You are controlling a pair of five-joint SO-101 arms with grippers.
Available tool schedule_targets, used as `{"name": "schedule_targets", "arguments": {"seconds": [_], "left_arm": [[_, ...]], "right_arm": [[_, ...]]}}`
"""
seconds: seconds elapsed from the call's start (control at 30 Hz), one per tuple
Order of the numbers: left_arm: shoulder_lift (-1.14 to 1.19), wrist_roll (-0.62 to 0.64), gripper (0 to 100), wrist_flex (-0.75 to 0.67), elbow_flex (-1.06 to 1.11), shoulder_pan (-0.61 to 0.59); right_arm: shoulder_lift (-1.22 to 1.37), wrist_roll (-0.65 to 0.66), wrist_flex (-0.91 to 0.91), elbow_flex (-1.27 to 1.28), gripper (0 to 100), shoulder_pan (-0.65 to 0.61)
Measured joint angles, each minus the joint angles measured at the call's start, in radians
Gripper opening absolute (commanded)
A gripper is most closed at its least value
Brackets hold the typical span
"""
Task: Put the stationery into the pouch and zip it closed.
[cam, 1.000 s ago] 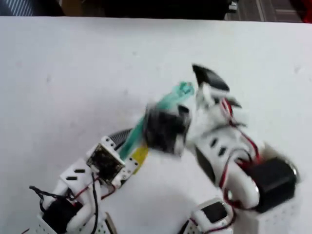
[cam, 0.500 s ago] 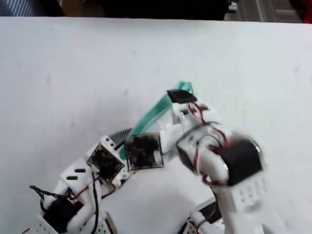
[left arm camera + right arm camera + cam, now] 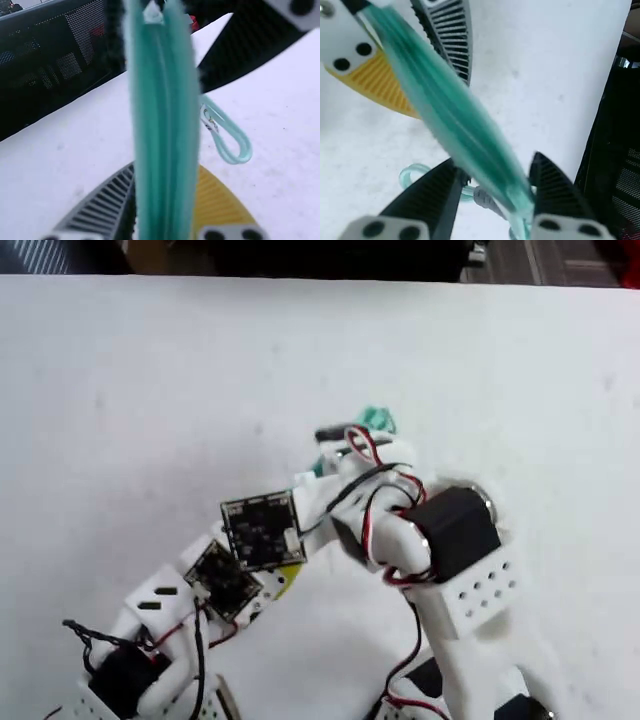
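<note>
The teal pouch (image 3: 162,125) hangs edge-on above the table, and my left gripper (image 3: 165,175) is shut on it between a grey finger (image 3: 100,210) and a yellow finger (image 3: 220,205). A teal loop (image 3: 230,142) dangles from the metal zipper pull (image 3: 482,197). My right gripper (image 3: 495,159) is open and straddles the pouch (image 3: 450,110) near that pull, with one black finger (image 3: 432,197) on each side. From above, the pouch's far end (image 3: 372,420) pokes out beyond the right gripper (image 3: 342,445), and the right arm covers the remainder. No loose stationery is in sight.
The white table (image 3: 130,390) stretches bare to the left and far side. The right arm's camera board (image 3: 262,530) hangs over the left gripper's fingers. A dark mesh barrier (image 3: 55,65) stands beyond the table edge.
The right arm swung left and closer to the left arm, bringing its gripper down astride the pouch's far end. The left arm kept still, holding the pouch.
</note>
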Motion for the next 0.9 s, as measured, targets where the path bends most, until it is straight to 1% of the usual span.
{"name": "schedule_targets", "arguments": {"seconds": [0.03, 0.07, 0.13, 0.17, 0.23, 0.3, 0.4, 0.5, 0.63, 0.73, 0.83, 0.9], "left_arm": [[0.000, 0.000, 13, 0.000, 0.000, 0.000], [0.000, 0.000, 13, 0.000, 0.000, 0.000], [0.002, 0.000, 18, 0.000, 0.000, -0.011], [0.002, 0.011, 21, 0.000, 0.000, -0.020], [0.002, 0.043, 23, 0.002, -0.008, -0.066], [0.009, 0.095, 23, 0.017, -0.046, -0.133], [0.008, 0.167, 25, 0.071, -0.147, -0.265], [-0.003, 0.232, 26, 0.110, -0.235, -0.408], [-0.003, 0.330, 26, 0.124, -0.279, -0.562], [-0.005, 0.376, 26, 0.124, -0.284, -0.614], [-0.003, 0.414, 26, 0.124, -0.285, -0.631], [-0.003, 0.428, 26, 0.120, -0.267, -0.634]], "right_arm": [[-0.011, 0.003, 0.000, 0.008, 3.5, -0.006], [-0.015, 0.015, 0.002, 0.012, 1.3, -0.008], [-0.020, 0.040, 0.003, 0.012, 2.1, -0.008], [-0.018, 0.040, 0.002, 0.011, 1.9, 0.000], [-0.018, 0.005, -0.025, 0.002, 1.9, 0.025], [-0.017, -0.084, -0.077, 0.000, 1.9, 0.057], [-0.012, -0.273, -0.170, 0.002, 1.9, 0.124], [0.020, -0.448, -0.192, 0.005, 1.9, 0.172], [0.118, -0.591, -0.192, 0.069, 1.9, 0.227], [0.180, -0.690, -0.221, 0.077, 1.9, 0.270], [0.270, -0.775, -0.239, 0.068, 1.9, 0.331], [0.322, -0.807, -0.232, 0.068, 1.9, 0.361]]}}
